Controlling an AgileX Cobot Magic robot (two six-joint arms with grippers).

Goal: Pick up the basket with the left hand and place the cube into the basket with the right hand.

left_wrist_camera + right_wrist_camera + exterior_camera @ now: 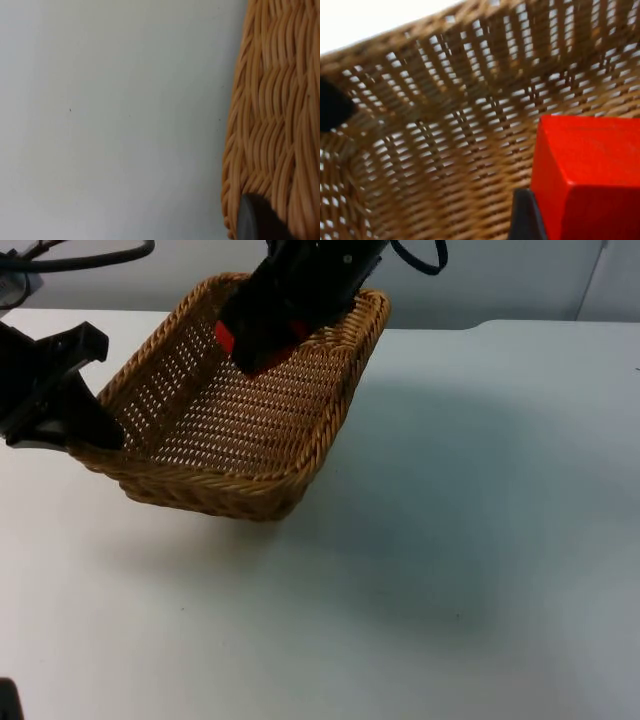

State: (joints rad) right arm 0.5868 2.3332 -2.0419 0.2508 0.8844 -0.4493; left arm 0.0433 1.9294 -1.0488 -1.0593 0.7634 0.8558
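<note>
Surface (450, 570) white, with the basket's shadow on it. Basket (250, 455) resting on the surface. Left hand (85, 435) clamped on the basket's left rim; the left wrist view has the woven outer wall beside a black fingertip (255, 220). Farther back, right hand (262, 352) reaches inside the basket, closed on the red cube (585, 175), which sits over the weave.
</note>
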